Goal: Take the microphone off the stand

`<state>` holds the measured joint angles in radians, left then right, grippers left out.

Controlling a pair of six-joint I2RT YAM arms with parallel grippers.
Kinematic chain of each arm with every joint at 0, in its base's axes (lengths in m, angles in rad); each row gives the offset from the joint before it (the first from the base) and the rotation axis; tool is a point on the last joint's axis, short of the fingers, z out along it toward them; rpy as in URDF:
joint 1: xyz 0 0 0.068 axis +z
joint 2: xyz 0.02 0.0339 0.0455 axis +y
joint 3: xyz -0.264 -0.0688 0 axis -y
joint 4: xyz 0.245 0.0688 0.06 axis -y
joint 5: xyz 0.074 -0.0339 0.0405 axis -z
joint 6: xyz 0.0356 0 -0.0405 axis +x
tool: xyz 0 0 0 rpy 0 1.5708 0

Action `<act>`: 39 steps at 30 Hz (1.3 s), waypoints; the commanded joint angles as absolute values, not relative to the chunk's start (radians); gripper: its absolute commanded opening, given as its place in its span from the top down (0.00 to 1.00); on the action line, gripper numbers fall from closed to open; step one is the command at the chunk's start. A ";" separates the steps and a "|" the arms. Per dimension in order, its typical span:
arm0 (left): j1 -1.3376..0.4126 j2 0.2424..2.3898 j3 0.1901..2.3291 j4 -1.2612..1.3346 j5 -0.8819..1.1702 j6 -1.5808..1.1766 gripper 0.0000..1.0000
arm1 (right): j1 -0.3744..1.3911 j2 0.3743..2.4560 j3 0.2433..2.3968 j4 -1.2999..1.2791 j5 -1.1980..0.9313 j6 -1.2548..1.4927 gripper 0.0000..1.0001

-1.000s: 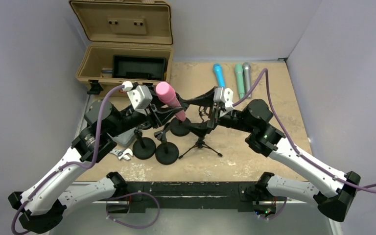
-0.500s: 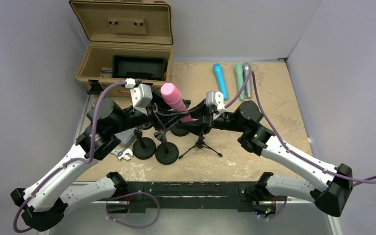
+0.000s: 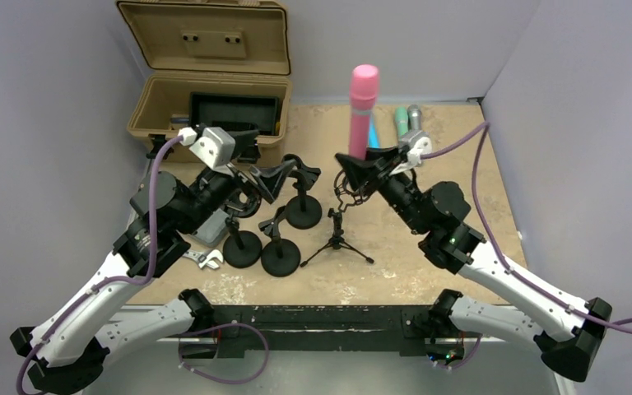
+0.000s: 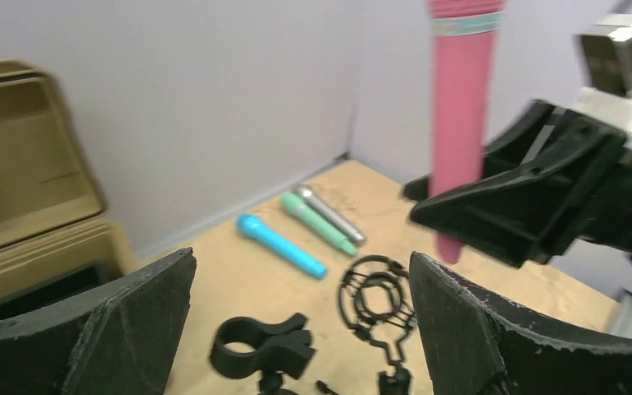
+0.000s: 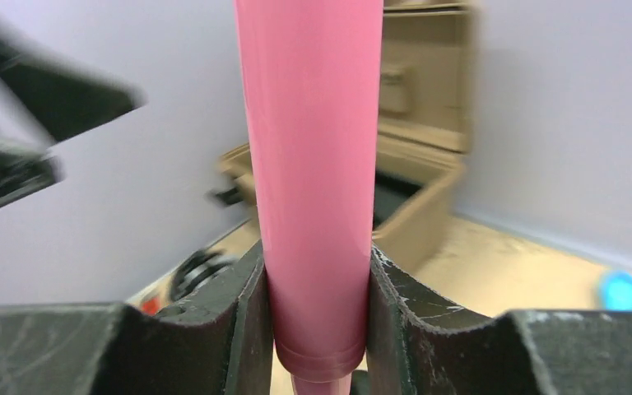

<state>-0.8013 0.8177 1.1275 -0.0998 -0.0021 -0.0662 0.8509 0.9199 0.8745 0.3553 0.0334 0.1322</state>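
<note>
Since the earlier frame, my right gripper [image 5: 317, 288] has raised the pink microphone [image 3: 362, 103] upright, clear above the stands [image 3: 280, 257], and is clamped on its lower shaft. My left gripper [image 3: 290, 174] is spread wide, grasping nothing, above the stand clip [image 4: 261, 352].

Top cam looks down over the whole surface [image 3: 321, 123]; close-up wrist cams face each other, both catching the pink mic [image 4: 461, 123].
</note>
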 commanded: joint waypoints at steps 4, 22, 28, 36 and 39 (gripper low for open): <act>-0.804 0.796 1.137 -0.112 -0.278 -0.030 0.02 | 0.771 0.933 0.881 0.238 0.912 0.236 1.00; -0.805 0.818 1.140 -0.116 -0.259 -0.034 0.04 | 0.286 1.767 1.247 0.003 0.255 0.158 1.00; -0.805 0.827 1.141 -0.117 -0.255 -0.036 0.04 | 0.252 1.985 1.457 -0.099 0.215 0.051 1.00; -0.806 0.832 1.141 -0.118 -0.249 -0.041 0.04 | 0.201 2.135 1.682 -0.190 0.198 0.006 0.98; -0.805 0.833 1.143 -0.119 -0.246 -0.043 0.04 | 0.185 2.169 1.728 -0.203 0.180 -0.029 0.96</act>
<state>-0.8009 0.8330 1.1275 -0.1379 -0.2478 -0.0555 0.2043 2.1582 1.6405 -0.1764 0.2108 0.0322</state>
